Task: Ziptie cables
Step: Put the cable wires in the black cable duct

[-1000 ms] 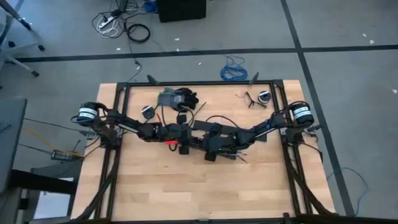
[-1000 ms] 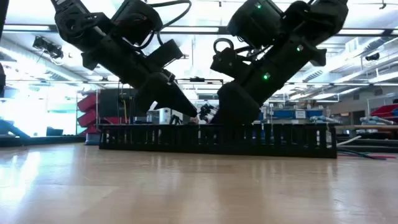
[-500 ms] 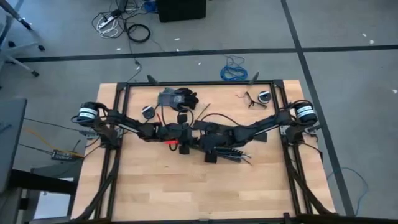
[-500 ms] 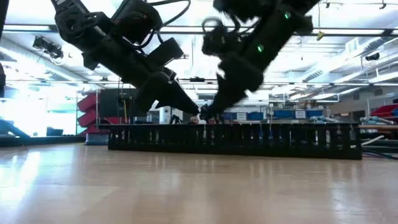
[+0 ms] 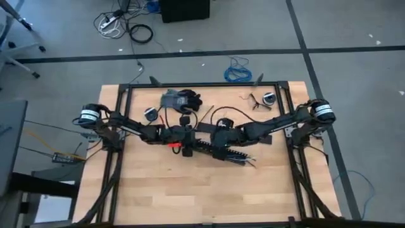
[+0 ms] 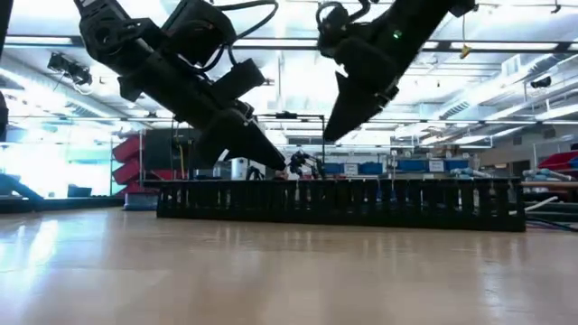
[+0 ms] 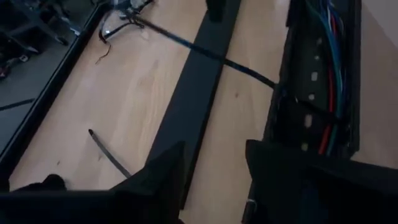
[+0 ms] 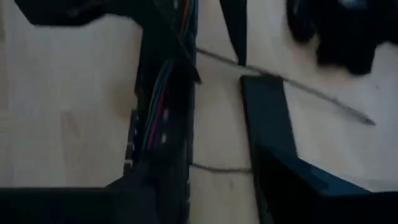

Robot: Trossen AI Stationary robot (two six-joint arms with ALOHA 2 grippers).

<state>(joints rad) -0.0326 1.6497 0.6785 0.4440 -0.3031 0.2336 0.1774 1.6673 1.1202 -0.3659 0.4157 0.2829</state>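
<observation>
The main risk, judging from how things lie, is that the thin coloured cables [image 7: 324, 68] spring out of the long black slotted plastic tray [image 5: 223, 151] before any tie closes round them, since nothing pins them. A second risk is the left gripper dragging the tray sideways if it shifts.

The left gripper [image 7: 214, 165] has its fingers [image 7: 163, 171] apart, with bare wood and the edge of a flat black strip [image 7: 196, 93] showing between them; it holds nothing in the wrist view. It sits low near the middle of the bench [image 5: 164, 196], just beside the tray's end.

The right gripper [image 8: 221, 180] also shows a clear gap and grips nothing (the low view shows it lifted above the tray). The cables, red, blue and green, lie along the inside of the tray, which runs from the bench's middle toward its right edge. A loose thin black zip tie [image 7: 109, 154] lies on the wood nearby.
</observation>
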